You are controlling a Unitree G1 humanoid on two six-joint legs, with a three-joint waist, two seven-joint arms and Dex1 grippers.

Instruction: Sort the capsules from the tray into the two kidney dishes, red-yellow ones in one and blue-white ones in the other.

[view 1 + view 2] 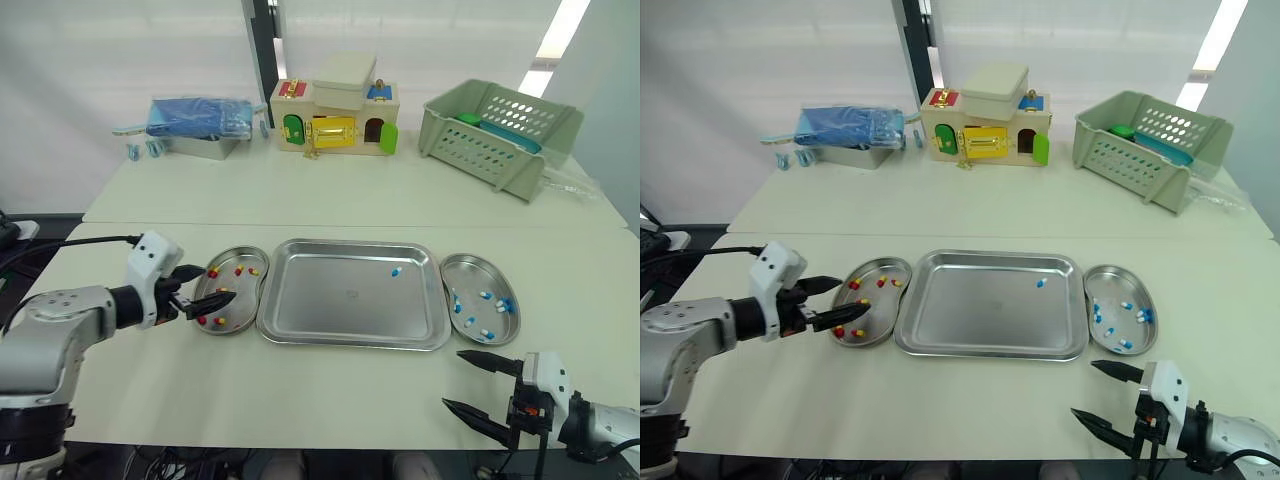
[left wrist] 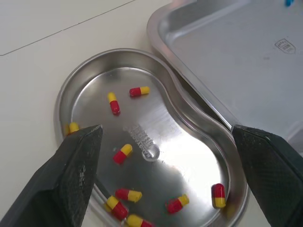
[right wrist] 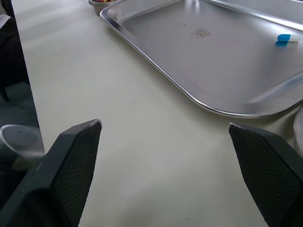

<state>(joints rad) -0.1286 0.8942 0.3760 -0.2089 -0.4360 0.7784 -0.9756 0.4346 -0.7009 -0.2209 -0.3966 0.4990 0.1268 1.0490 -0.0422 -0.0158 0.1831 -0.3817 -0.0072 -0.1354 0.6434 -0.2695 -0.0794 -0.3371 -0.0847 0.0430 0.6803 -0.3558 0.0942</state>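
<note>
Pale table (image 1: 300, 390) carrying all items, with the rectangular steel tray (image 1: 330, 300) at centre as reference. The left gripper (image 1: 221, 283) reaches in from the tray's left on a nearly level forearm. It hangs over the left kidney dish (image 2: 189, 151) with its two black fingers spread wide. One finger lies above the dish rim farthest from the tray and the other above the dish floor, with nothing clamped between them. The right gripper (image 1: 451, 377) sits low over bare table off the tray's near right corner. Its fingers are likewise parted and empty, and they point toward the robot's left along the tray's near edge. Well beyond the tray's far edge stand three items: a green slotted basket (image 1: 495, 135) to the right, a wooden toy house (image 1: 335, 115) with coloured doors and latches at centre, and a metal tin holding a blue bundle (image 1: 200, 120) to the left. The left kidney dish touches the tray's left rim, and the right kidney dish (image 1: 478, 275) lies just beside the tray's right rim. About nine red-yellow capsules (image 2: 122, 153) are scattered in the left dish, and several blue-white capsules (image 1: 486, 296) lie in the right dish. One blue-white capsule (image 1: 395, 271) lies inside the tray near its far right corner, with nothing standing between it and either gripper.
</note>
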